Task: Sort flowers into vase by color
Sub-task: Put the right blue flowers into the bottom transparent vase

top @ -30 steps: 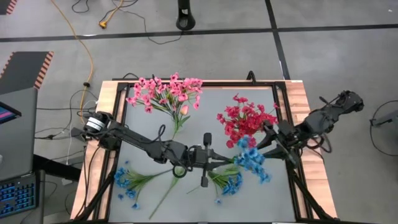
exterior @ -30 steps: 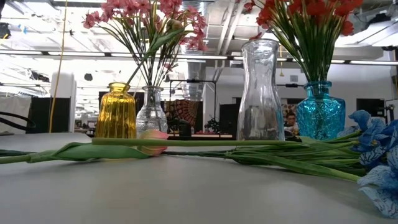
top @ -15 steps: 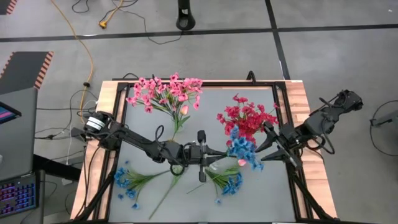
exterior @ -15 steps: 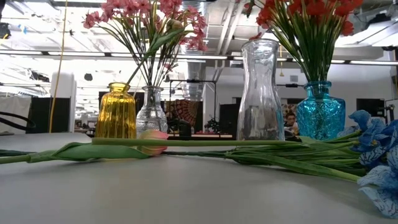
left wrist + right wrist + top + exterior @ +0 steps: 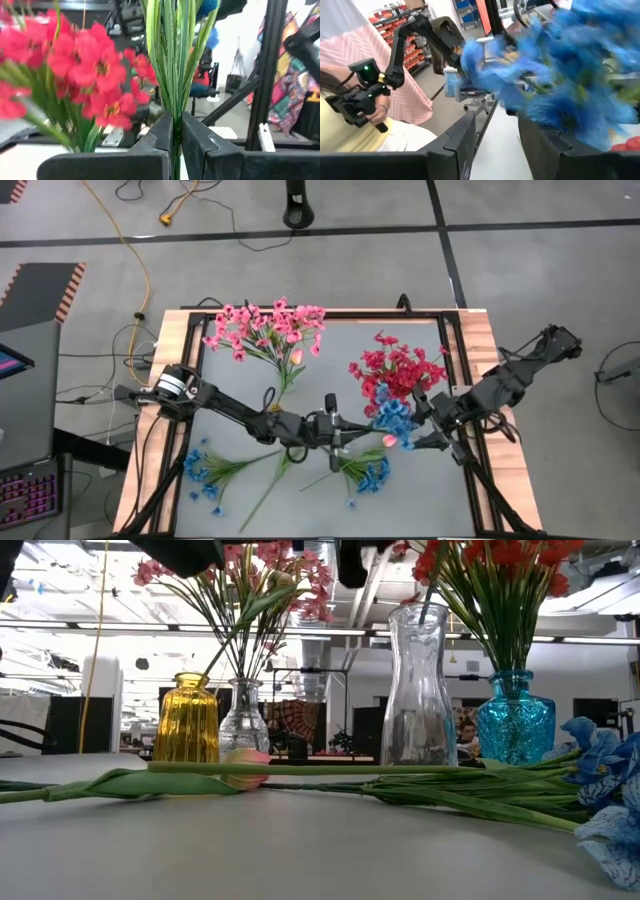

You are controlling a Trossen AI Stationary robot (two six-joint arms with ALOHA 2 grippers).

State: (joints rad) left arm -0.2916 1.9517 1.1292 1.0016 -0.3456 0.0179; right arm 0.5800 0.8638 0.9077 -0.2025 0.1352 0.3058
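Currently my left gripper (image 5: 345,442) sits over the middle of the table (image 5: 420,340), its two fingers pressed together on the green stems of a blue bunch (image 5: 393,418). In the left wrist view those stems (image 5: 175,55) rise straight up out of the narrow seam between my fingers (image 5: 162,135), with red blossoms beside them. The bunch's blue blossoms hang just beside the red bunch (image 5: 395,370), which stands in a blue vase (image 5: 514,720) toward the table's right.

My right gripper (image 5: 432,425) hovers near those blue blossoms, on their right side. Its fingers (image 5: 465,135) stand partly apart with nothing clearly between them; blue petals (image 5: 540,70) fill the space just beyond.

Pink flowers (image 5: 262,328) stand in a small clear vase (image 5: 244,718) at the table's far left part, next to a yellow vase (image 5: 187,718). A tall clear vase (image 5: 418,690) stands between that pair and the blue one. More blue sprigs lie flat near the front edge, one group at the left (image 5: 203,470) and one near the middle (image 5: 367,473). A pink tulip (image 5: 246,768) lies on the tabletop.
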